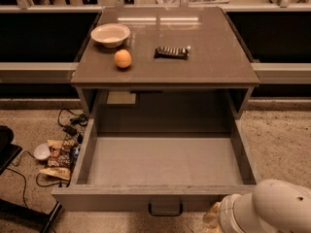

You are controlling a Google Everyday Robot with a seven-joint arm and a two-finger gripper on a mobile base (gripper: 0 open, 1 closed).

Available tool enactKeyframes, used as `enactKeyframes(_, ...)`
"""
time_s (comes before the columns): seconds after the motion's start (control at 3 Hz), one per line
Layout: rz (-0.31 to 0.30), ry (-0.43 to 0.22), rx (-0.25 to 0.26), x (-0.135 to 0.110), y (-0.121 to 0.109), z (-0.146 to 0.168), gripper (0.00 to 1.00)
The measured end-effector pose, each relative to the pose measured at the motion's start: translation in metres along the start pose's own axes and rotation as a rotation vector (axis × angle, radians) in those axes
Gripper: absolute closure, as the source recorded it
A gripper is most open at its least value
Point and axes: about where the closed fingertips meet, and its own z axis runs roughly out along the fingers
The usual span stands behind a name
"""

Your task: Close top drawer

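Note:
The top drawer (165, 161) is a wide, deep grey box pulled mostly out from under the cabinet top, and it is empty inside. Its flat front panel (112, 200) runs along the bottom of the view with a small black centre handle (165, 210). My arm's white rounded housing (272, 208) fills the bottom right corner, just in front of the drawer's right front end. The gripper itself is partly in view at the bottom edge.
On the brown cabinet top (218, 57) sit a white bowl (110, 34), an orange (123, 58) and a dark snack bar (171, 52). Cables, snack packets (59, 157) and a small white cup (42, 152) lie on the floor at the left. A black stand (9, 154) is at the far left.

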Motion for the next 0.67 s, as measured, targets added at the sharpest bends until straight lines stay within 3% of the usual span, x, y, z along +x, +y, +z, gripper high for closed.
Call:
enactKeyframes(0.33,-0.026,-0.011,-0.003,-0.0104,-0.0175,0.0087,1.00)
enactKeyframes(0.67,-0.026,-0.011,-0.003,-0.0103,-0.0173,0.0086,1.00)
